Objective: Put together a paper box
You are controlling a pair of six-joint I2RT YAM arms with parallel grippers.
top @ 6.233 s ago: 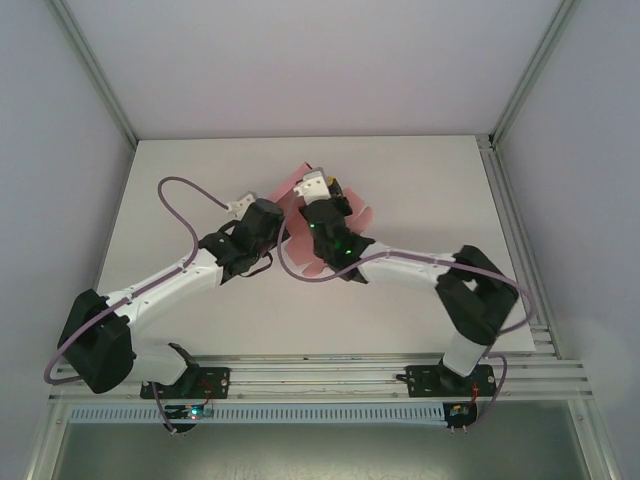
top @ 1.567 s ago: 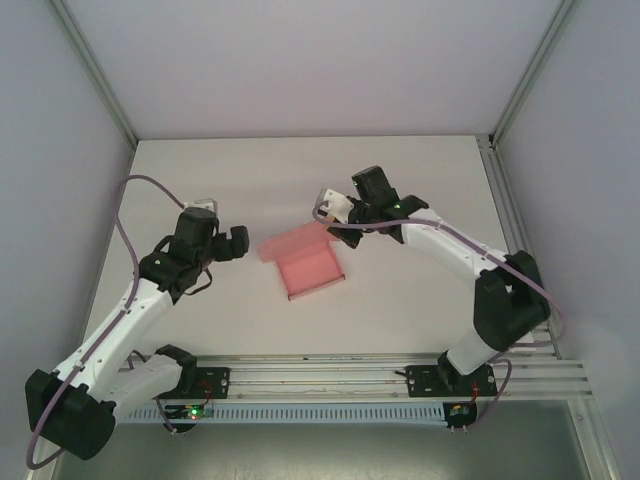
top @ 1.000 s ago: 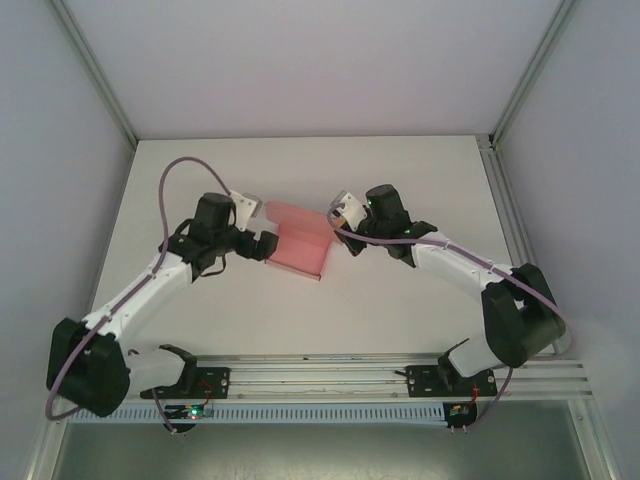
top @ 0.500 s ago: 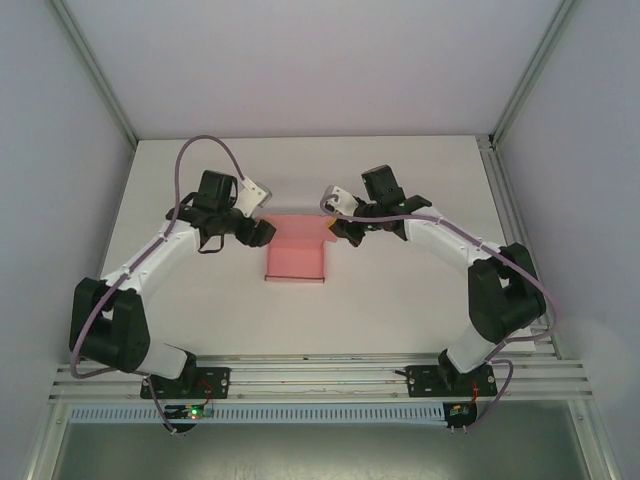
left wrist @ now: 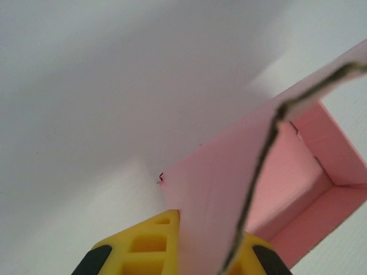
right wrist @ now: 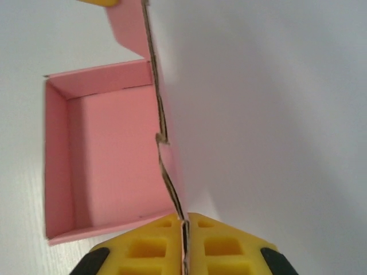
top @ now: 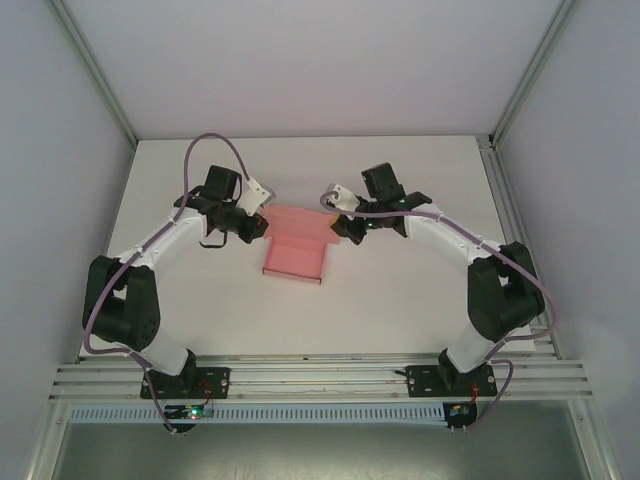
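Left gripper point(left wrist: 206, 232): I read it as clamped. On its wrist camera the two yellow fingers point(left wrist: 150, 240) sit on either side of the pink card, pressed against it.
Left grip: the left end of the raised flap point(top: 298, 218) of the paper box point(top: 295, 262).
Right gripper point(right wrist: 184, 220): pinched together as well. In its wrist view the raw card edge runs straight down between the fingers and touches both.
Right grip: the right end of that same flap, straight across the box from the left gripper.
Flap: it rises from the far side of the box. I see it nearly edge-on from the right wrist, and its cut edge looks wavy in both wrist views.
Paper box: an open pink tray, mouth up, with low walls standing on the sides I can see. It rests on the white table point(top: 420, 300), roughly at its middle.
Arms: from the top camera I see both bend inward and meet at the far side of the box, the left arm on the box's left and the right arm on its right.
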